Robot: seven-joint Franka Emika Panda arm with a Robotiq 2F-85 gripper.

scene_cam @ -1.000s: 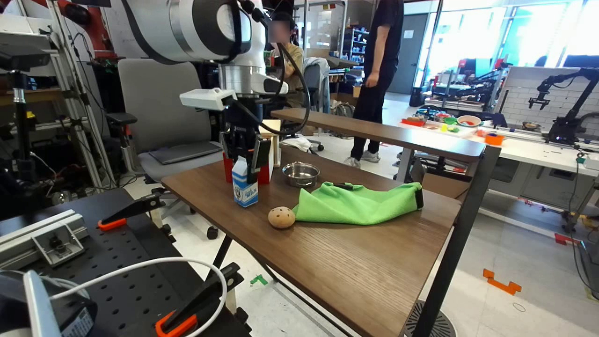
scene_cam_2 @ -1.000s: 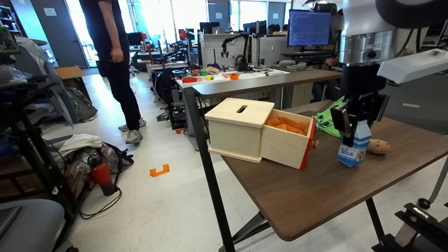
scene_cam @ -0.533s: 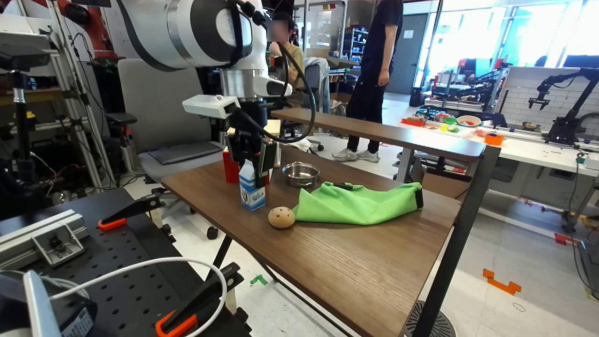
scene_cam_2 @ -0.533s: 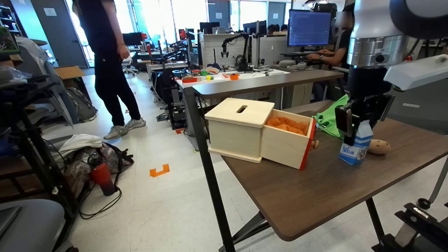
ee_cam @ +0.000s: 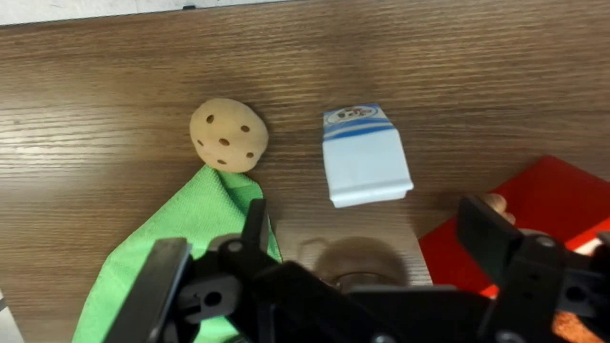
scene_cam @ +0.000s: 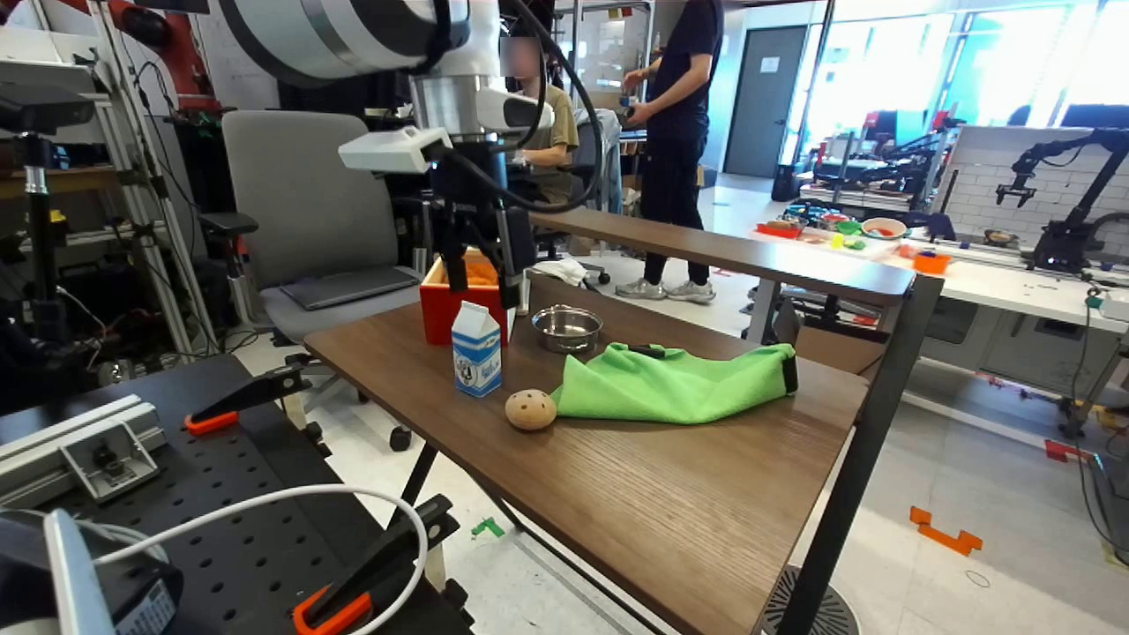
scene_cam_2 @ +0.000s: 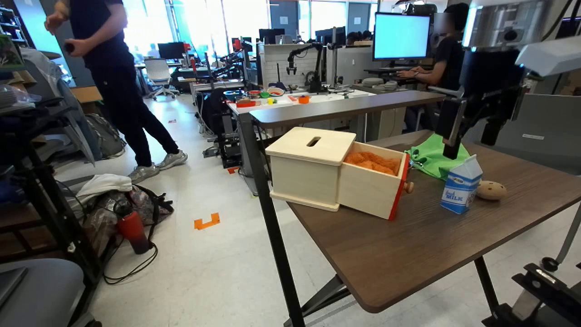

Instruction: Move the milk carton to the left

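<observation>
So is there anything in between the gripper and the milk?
Nope, nothing that shows. The open gripper hangs above the milk, with a gap between them. In the wrist view, the spotted lump and the cloth lie to the left of the milk, and the red box stands to the right.

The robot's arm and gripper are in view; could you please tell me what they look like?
The arm is white and rounded, with dark bands and a silver metal collar; a white housing juts from its side, and a black cable loops alongside. The gripper is black, with two blocky fingers. Any lettering is too faint to read.
</observation>
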